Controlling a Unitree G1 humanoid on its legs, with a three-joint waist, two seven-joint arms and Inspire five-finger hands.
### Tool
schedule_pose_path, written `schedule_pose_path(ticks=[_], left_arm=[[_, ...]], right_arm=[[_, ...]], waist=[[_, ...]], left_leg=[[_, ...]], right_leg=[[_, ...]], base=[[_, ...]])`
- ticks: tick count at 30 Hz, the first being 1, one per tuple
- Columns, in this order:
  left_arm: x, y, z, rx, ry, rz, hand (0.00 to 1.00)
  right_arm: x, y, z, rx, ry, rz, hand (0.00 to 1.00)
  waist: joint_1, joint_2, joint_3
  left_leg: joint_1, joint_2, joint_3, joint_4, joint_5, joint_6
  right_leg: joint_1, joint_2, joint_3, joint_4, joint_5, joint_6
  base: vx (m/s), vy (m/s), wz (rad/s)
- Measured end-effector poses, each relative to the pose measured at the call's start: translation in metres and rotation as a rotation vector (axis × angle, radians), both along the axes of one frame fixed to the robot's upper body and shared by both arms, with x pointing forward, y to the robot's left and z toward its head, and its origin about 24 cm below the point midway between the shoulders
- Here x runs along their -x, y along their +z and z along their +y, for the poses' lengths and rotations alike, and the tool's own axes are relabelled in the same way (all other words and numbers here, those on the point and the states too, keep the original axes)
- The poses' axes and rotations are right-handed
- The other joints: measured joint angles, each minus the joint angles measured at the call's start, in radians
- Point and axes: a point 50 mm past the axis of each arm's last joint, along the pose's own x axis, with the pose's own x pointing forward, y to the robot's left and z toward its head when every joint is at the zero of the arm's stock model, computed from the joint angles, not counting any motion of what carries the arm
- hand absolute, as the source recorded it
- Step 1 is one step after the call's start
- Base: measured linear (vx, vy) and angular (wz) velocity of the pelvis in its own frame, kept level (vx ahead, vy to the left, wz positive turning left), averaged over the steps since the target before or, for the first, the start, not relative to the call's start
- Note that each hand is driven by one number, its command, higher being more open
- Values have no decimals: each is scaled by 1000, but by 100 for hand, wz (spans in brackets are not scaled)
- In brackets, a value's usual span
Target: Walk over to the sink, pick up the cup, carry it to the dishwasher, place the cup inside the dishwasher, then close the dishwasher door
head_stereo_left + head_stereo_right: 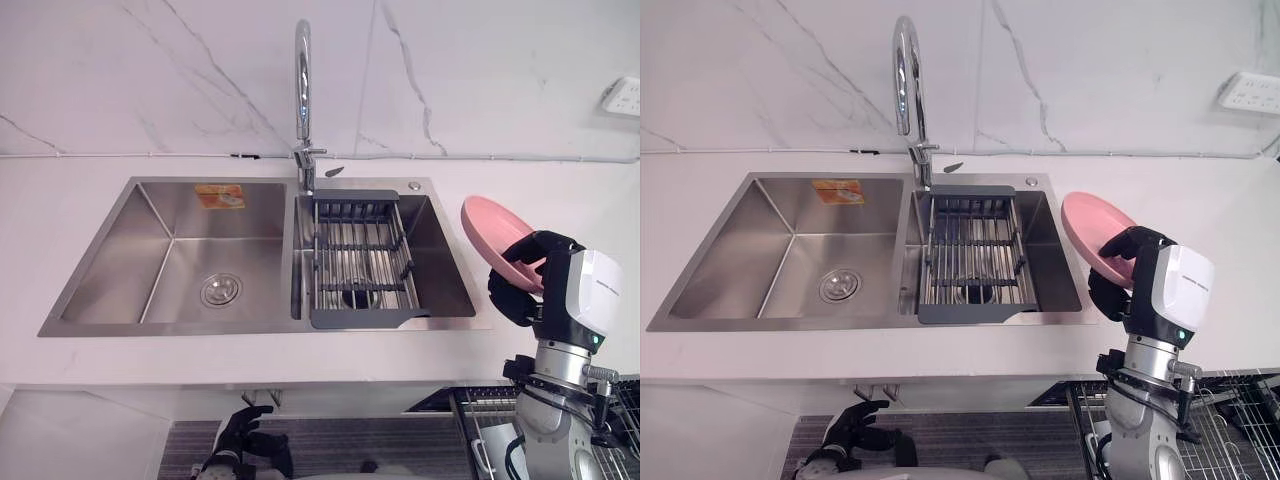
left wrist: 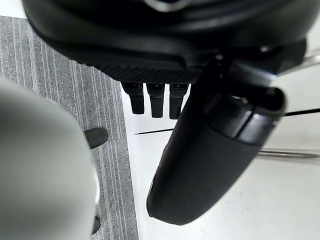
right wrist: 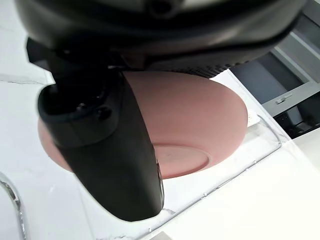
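Note:
A pink shallow dish (image 1: 487, 232) hangs tilted on edge above the white counter, just right of the sink (image 1: 120, 270). My right hand (image 1: 527, 268) is shut on it, the thumb (image 3: 115, 155) across its underside (image 3: 200, 120) and the fingers over its rim. No cup is visible in either basin. My left hand (image 1: 245, 438) hangs low below the counter edge over the striped floor, fingers relaxed and holding nothing; its thumb (image 2: 210, 165) is close up in the left wrist view.
The sink has two steel basins; the right one holds a grey drainer rack (image 1: 360, 262). A tall faucet (image 1: 302, 90) stands behind the divider. A wire dishwasher rack (image 1: 1230, 425) sits below the counter at lower right. A wall socket (image 1: 625, 95) is upper right.

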Motion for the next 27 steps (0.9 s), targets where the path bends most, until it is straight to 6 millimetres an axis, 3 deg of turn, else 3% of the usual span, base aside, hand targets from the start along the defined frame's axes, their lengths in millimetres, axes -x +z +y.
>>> schedule_pose_path(ticks=[5,8,9,10,11,12,14,15,17,18,19,23,27], left_arm=[[-2,0,-2,3,-2,-5,90],[-3,1,-1,23,12,-3,90],[-3,1,0,31,31,-3,90],[-2,0,1,42,56,3,90],[-3,0,-1,54,93,-1,90],[-3,0,0,59,120,-6,90],[0,-1,4,49,173,6,90],[1,-1,4,45,177,10,90],[2,0,11,33,192,10,90],[0,0,10,24,198,7,90],[4,-2,8,25,224,20,90],[8,-4,10,0,216,35,90],[11,-6,9,7,209,55,90]], right_arm=[[7,-7,-3,-24,-40,23,30],[1,-9,2,-57,-43,30,30],[-1,-9,3,-61,-45,31,30],[-2,-10,1,-64,-56,41,30],[-5,-12,1,-67,-61,48,30],[-7,-13,2,-71,-56,51,30],[-8,-15,5,-72,-43,60,30],[-7,-15,5,-70,-44,62,30],[-7,-15,5,-64,-40,64,30],[-11,-17,3,-60,-35,75,30],[-10,-25,2,-73,-43,111,30],[-2,-45,-5,-98,-83,203,30],[11,-62,-19,-155,-152,268,30]], waist=[[-32,8,20],[-23,9,44],[-24,11,51],[-26,24,58],[-16,49,68],[-11,50,72],[-9,47,72],[-12,43,70],[-4,-4,54],[10,14,54],[13,25,46],[8,30,27],[4,32,14]], left_leg=[[-42,-2,19,76,-51,16],[-64,15,151,138,-96,32],[-66,24,187,151,-109,36],[-67,39,214,151,-116,39],[-56,72,250,129,-116,61],[-53,88,282,127,-111,68],[-36,101,326,126,-110,65],[-32,96,329,126,-110,60],[-33,53,341,120,-101,44],[-39,58,326,125,-97,29],[-28,63,303,106,-81,36],[7,59,298,38,-54,26],[21,44,299,-1,-33,40]], right_leg=[[-45,2,81,0,8,1],[-101,20,213,-10,48,10],[-110,19,225,-26,56,-17],[-112,16,189,-60,47,-127],[-126,16,101,-34,23,-166],[-158,17,35,49,16,-125],[-176,9,-94,291,-26,-98],[-161,8,-107,306,-36,-94],[-107,-16,-108,187,-103,-66],[-101,-4,-83,136,-79,-48],[-74,20,-72,73,-35,-44],[-30,38,-47,-43,27,-49],[-5,33,-44,-107,74,-29]], base=[[-53,43,-53],[-72,78,-122],[-126,107,-121],[-159,123,-133],[-177,105,-122],[-153,43,-117],[-126,-6,-67],[-71,-29,-30],[-32,-45,-39],[-28,-35,-62],[-19,-27,-56],[2,-27,-34],[41,15,-4]])
